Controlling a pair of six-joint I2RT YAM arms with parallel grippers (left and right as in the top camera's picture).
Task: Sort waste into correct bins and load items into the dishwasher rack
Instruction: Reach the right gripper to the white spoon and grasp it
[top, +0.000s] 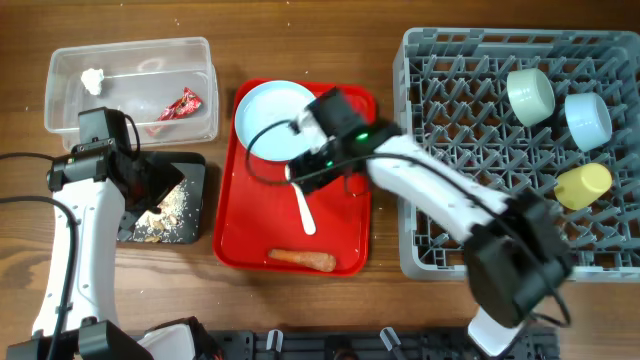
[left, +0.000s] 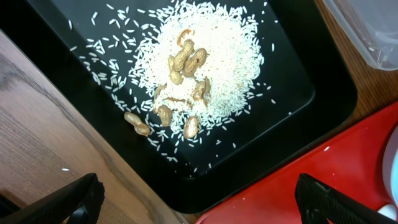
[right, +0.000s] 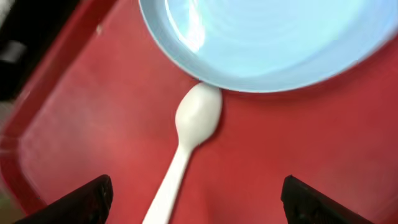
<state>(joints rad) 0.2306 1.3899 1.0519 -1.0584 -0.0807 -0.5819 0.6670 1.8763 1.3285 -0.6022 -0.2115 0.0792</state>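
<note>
Right gripper (right: 199, 206) is spread wide and empty, over the white spoon (right: 186, 143); the spoon's bowl end sits against the rim of the pale blue plate (right: 267, 37) on the red tray (right: 93, 124). Left gripper (left: 202, 202) is also spread and empty, above the black tray (left: 311, 93) holding rice and peanuts (left: 199, 68). Wooden table (top: 300, 30) underneath.

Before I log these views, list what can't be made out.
Overhead: the right arm covers part of the plate and the spoon's bowl end.
Overhead: the left arm hides part of the black tray.
Right wrist: the spoon handle runs off the bottom edge.
Left wrist: only a corner of the clear tub shows.
</note>
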